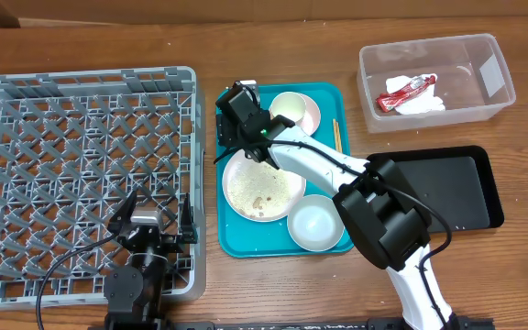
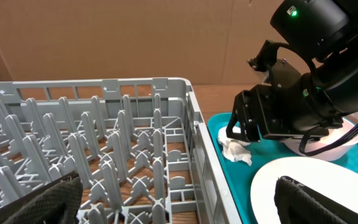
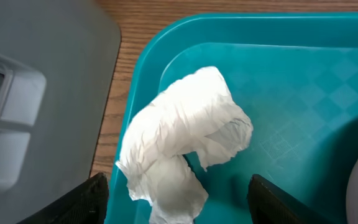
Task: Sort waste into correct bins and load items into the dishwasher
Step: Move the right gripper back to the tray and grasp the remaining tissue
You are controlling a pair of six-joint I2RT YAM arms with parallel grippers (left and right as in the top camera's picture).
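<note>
My right gripper (image 3: 182, 202) hangs over the napkin (image 3: 179, 134), fingers apart on either side of it, not clamped. The napkin lies in the tray's (image 3: 303, 68) corner nearest the rack (image 1: 62, 137), near the plate (image 1: 262, 186). My left gripper (image 1: 154, 218) is spread too, holding nothing, above the rack's near right edge. The wrapper (image 1: 409, 90) lies in the clear tub (image 1: 498, 105).

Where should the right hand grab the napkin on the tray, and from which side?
Grip the napkin across its thick crumpled middle, coming straight down from above. It lies loosely bunched in a corner of the teal tray, whose raised rim would get in the way of a sideways approach. The open right hand has a finger on either side of it, so closing there should gather enough paper.
</note>
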